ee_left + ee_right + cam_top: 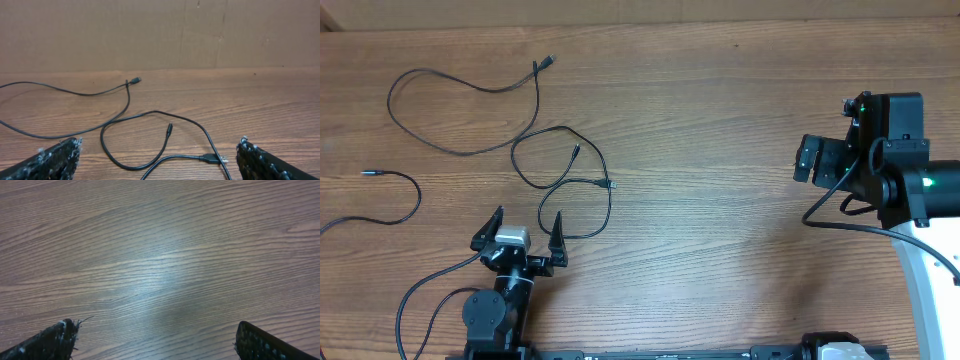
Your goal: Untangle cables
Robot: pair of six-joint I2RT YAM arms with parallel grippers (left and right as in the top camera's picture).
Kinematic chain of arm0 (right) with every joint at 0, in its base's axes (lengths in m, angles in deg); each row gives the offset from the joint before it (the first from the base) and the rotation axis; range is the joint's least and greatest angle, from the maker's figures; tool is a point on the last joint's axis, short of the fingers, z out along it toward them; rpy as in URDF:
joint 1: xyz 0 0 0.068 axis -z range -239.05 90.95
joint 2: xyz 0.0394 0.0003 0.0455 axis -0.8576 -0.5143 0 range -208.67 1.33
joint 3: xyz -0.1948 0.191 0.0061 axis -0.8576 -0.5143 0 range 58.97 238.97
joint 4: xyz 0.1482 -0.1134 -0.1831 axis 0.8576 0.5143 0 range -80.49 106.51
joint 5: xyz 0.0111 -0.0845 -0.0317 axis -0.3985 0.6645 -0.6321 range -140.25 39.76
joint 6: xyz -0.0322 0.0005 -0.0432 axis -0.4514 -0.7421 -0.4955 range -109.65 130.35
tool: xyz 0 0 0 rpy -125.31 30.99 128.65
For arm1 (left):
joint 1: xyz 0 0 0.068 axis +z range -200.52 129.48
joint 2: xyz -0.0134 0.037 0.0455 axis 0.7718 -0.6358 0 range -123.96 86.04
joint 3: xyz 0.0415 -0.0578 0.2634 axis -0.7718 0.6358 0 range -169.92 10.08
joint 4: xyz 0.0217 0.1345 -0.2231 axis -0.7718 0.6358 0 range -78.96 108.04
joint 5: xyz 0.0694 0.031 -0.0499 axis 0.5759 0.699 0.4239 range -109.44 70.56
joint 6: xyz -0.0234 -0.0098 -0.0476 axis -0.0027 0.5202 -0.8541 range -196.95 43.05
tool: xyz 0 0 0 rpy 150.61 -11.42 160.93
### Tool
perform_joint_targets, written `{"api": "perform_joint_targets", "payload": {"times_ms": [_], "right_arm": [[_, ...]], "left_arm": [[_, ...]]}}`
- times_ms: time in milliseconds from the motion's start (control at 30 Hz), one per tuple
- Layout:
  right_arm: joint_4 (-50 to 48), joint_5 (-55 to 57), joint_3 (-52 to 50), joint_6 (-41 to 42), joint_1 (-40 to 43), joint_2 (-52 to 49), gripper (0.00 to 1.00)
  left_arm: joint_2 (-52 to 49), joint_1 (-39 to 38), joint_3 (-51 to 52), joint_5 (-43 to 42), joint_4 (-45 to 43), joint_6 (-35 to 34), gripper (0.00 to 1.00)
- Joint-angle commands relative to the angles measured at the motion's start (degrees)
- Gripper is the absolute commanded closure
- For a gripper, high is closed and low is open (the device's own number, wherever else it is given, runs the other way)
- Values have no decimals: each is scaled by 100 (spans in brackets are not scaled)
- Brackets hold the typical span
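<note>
Cables [575, 152]: three thin, limp, probably featherlight cords sprawl just beyond my left gripper [528, 216] | likely slippery; I'd pinch mid-loop, near a crossing | left gripper wide open, empty | right gripper [803, 160] likewise, well away

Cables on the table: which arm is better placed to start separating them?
Left. Its open fingers sit beside the nearest cable loop, and every cable lies on that side. The right fingers are far off, no cable in their view.

Just a brown wood-grain table [720, 150] here, with a plain cardboard wall [150, 35] standing along its far edge, vertical creases showing.
</note>
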Motion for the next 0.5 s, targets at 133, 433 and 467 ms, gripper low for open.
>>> {"api": "perform_joint_targets", "payload": {"times_ms": [133, 433, 467], "right_arm": [[-455, -131, -22, 44, -26, 544, 0], [-2625, -1161, -1270, 46, -26, 1565, 0], [-2946, -1268, -1504, 46, -26, 1692, 0]], "left_arm": [[70, 57, 20, 42, 28, -17, 0], [70, 57, 20, 42, 28, -17, 0], [70, 57, 20, 42, 28, -17, 0]]}}
